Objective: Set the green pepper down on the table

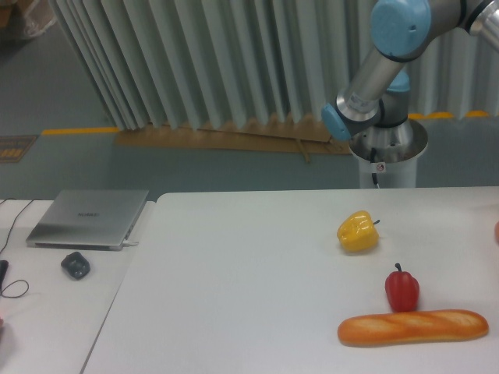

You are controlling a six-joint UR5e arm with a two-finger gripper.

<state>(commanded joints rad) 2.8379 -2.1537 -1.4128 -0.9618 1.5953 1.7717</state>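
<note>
The green pepper is out of view. My gripper is also outside the frame; only the arm's lower links and blue joints (399,23) show at the upper right, above the base (387,152) behind the table. The white table (234,296) fills the lower part of the view.
On the table lie a yellow pepper (358,231), a smaller red pepper (401,289) and a baguette (413,327) at the front right. A reddish thing (497,231) peeks in at the right edge. The adjoining desk on the left holds a laptop (88,217) and a mouse (75,266).
</note>
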